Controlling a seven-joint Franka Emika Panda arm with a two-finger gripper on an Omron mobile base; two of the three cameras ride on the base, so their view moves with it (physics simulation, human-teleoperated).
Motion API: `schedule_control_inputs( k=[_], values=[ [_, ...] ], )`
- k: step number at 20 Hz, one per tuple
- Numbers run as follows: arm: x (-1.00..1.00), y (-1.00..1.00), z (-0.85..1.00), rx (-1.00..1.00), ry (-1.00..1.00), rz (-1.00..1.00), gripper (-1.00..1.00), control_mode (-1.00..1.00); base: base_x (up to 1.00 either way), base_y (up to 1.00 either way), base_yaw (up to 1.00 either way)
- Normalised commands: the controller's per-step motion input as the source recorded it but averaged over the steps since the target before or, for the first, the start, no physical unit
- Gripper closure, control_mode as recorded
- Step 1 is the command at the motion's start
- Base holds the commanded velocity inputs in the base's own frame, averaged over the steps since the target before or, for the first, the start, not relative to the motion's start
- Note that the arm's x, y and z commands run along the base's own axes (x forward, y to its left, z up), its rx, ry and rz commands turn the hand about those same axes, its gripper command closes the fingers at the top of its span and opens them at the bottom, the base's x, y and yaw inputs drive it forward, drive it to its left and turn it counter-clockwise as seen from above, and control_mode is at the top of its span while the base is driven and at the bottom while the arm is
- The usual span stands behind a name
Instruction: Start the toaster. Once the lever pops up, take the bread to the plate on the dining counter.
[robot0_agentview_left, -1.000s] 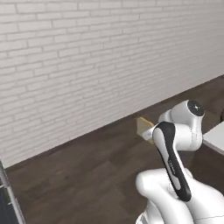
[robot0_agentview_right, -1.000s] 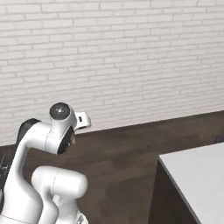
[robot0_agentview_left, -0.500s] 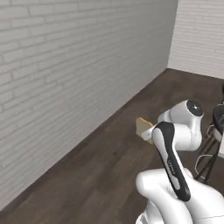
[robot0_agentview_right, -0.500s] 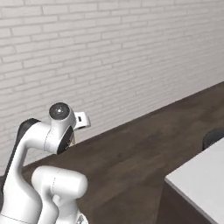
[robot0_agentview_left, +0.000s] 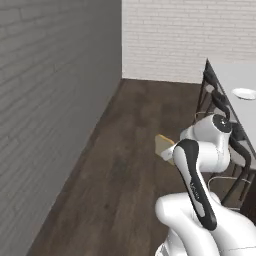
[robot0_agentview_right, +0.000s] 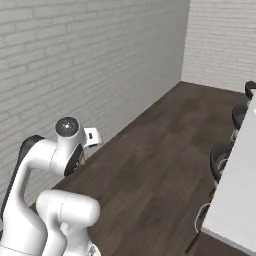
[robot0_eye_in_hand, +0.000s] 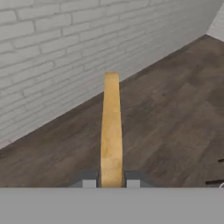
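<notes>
In the hand view my gripper (robot0_eye_in_hand: 111, 181) is shut on a slice of bread (robot0_eye_in_hand: 111, 131), seen edge-on and standing up between the two fingertips (robot0_eye_in_hand: 89, 180). The same tan bread (robot0_agentview_left: 164, 146) pokes out to the left of my white arm in the left base view, held above the dark wood floor. The white dining counter (robot0_agentview_left: 235, 75) lies to the right, with a white plate (robot0_agentview_left: 245, 93) on it. Its long white edge (robot0_agentview_right: 235, 190) also runs down the right side of the right base view. The toaster is out of view.
Black stools (robot0_agentview_left: 216, 102) stand along the counter's near side, and more stools (robot0_agentview_right: 220, 157) show in the right base view. A grey brick wall (robot0_agentview_left: 50, 100) runs close on the left, meeting a white brick wall (robot0_agentview_left: 165, 35) at the far corner. Dark floor (robot0_agentview_left: 125, 165) lies between.
The whole picture has swung as the base turned: the brick wall slid left and the room corner, stools, counter and plate came into view. The bread stays in the gripper.
</notes>
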Motion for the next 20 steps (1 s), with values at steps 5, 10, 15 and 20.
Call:
schedule_control_inputs(
  k=[5,10,15,20],
  values=[
    [0.0,0.0,0.0,0.0,0.0,0.0,1.0,1.0,1.0,0.4,-0.6],
    [0.0,0.0,0.0,0.0,0.0,0.0,1.0,1.0,1.0,0.34,-0.6],
    [0.0,0.0,0.0,0.0,0.0,0.0,1.0,1.0,1.0,0.35,-0.6],
    [0.0,0.0,0.0,0.0,0.0,0.0,1.0,1.0,1.0,0.45,-0.61]
  ],
)
